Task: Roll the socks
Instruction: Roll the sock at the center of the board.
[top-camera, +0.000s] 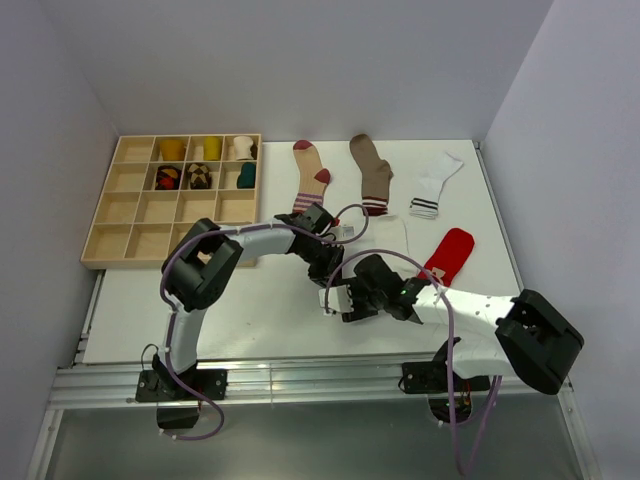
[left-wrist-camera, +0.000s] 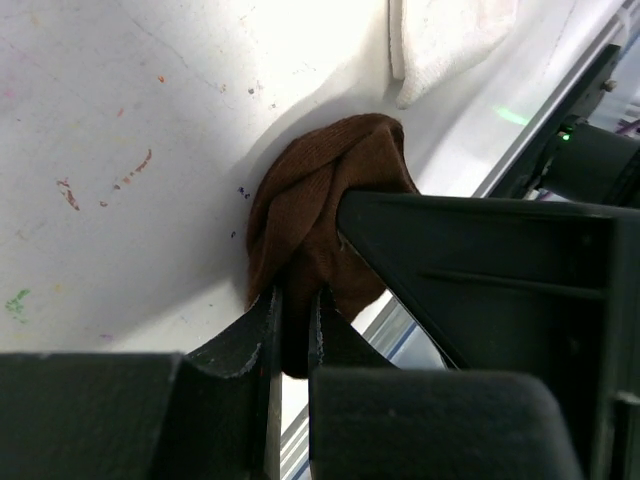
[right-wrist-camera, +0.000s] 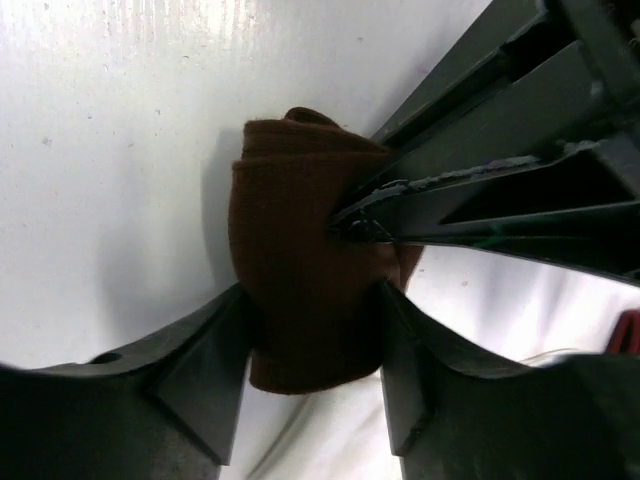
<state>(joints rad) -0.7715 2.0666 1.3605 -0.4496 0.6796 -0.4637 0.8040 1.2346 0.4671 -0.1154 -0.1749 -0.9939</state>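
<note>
Brown sock (left-wrist-camera: 320, 210) partly hidden behind left claw (left-wrist-camera: 292, 310), white sock (left-wrist-camera: 445, 40) cut by frame edge

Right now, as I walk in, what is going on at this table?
Both arms are handling one dark brown sock, already rolled into a bundle. The left gripper pinches its fabric, and the right gripper is closing around its sides. Nearby lie, unrolled, a beige sock, a brown sock, a white sock and a red sock. The wooden tray holds some rolled ones.
</note>
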